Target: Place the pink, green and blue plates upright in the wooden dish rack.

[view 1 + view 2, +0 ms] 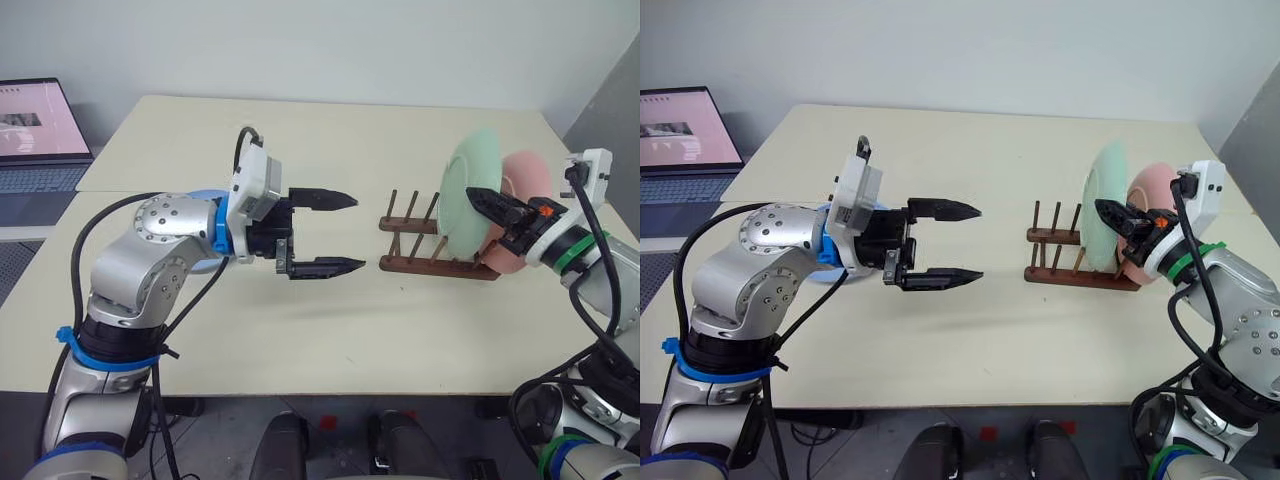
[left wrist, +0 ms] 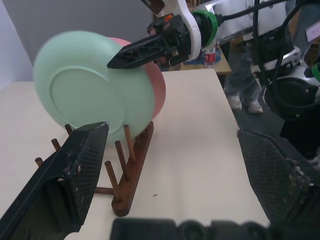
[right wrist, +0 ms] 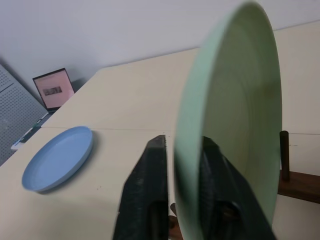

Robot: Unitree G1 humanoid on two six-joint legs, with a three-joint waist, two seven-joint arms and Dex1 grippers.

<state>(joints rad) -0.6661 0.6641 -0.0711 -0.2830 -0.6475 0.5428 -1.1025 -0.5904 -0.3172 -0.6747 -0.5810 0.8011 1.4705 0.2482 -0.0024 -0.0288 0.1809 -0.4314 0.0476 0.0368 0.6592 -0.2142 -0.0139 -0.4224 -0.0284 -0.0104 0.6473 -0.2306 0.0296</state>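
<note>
While my left arm covers most of it, the blue plate shows in the head views just as a sliver at the left of the frame; my right wrist view gives it whole, lying flat on the tabletop, well apart from the rack. Behind the green plate the pink plate is half hidden, and its middle is lost behind my right tool. Three plates in all, one of each colour, round, shallow and matte. Green and pink stand upright at the right end of the rack, at the right of the frame, green in front. Dark brown wood, the rack has two rails with thin pegs; the pegs under the plates are covered, so I cannot count them all.

My left tool hangs released at mid-frame, jaws wide apart, pointing at the rack's bare end and touching nothing. My right tool has one finger on each face of the green plate's rim; whether it grips or has slackened I cannot tell. A laptop sits cut off at the upper left.
</note>
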